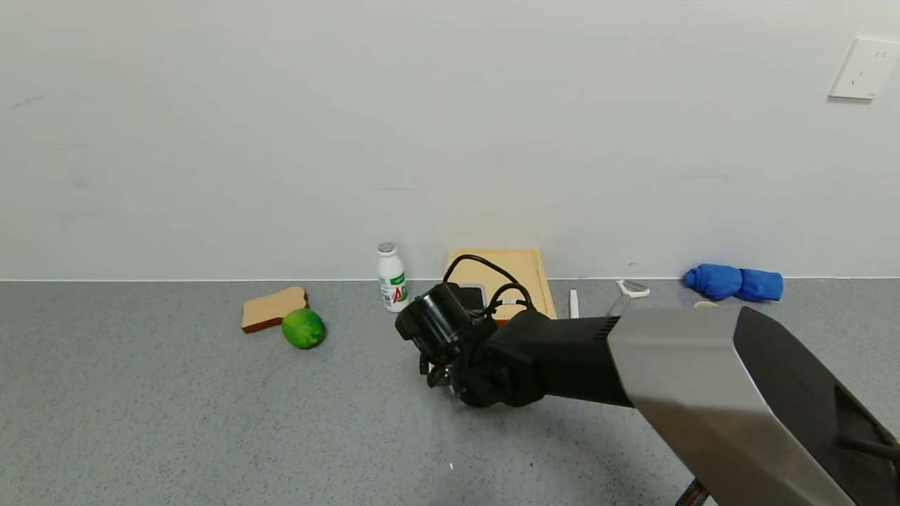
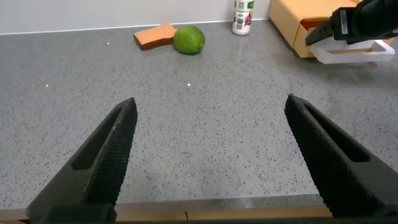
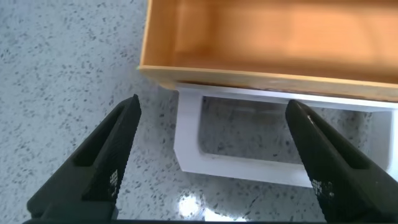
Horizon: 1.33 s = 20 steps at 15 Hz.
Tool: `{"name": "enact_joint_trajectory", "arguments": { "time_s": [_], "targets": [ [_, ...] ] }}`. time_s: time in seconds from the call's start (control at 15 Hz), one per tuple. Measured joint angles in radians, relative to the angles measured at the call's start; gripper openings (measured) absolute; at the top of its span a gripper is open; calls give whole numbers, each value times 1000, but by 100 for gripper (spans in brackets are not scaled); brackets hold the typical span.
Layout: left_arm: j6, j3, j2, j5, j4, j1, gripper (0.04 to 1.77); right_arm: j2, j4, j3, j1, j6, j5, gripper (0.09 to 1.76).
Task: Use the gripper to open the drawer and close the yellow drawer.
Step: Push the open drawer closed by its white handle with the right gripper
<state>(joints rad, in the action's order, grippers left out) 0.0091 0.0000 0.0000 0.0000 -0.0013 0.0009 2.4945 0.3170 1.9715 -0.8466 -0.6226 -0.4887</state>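
Right tool (image 3: 211, 155) spread above the drawer (image 3: 273, 43) handle (image 3: 249, 140)

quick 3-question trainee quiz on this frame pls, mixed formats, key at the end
1. True or false: the right gripper has its black fingers shut on the white rectangular loop handle of the pale yellow-tan plastic drawer.
2. Multiple choice: what lies right beside the round green lime? A) blue rolled cloth B) tan slice of toast C) white peeler
3. Fill in: the small white bottle with a green label stands to the drawer's ____ side, seen from the head view.

Key: 1 false, the fingers are spread apart above the handle. 2 B. 3 left. The left gripper is parked open over the grey speckled counter.
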Motion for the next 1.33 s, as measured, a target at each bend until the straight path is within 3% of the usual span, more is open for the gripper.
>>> {"name": "enact_joint_trajectory", "arguments": {
  "time_s": [1.33],
  "targets": [
    [0,0,0,0,0,0,172,27,-161,7,73,138,53,171]
  ]
}}
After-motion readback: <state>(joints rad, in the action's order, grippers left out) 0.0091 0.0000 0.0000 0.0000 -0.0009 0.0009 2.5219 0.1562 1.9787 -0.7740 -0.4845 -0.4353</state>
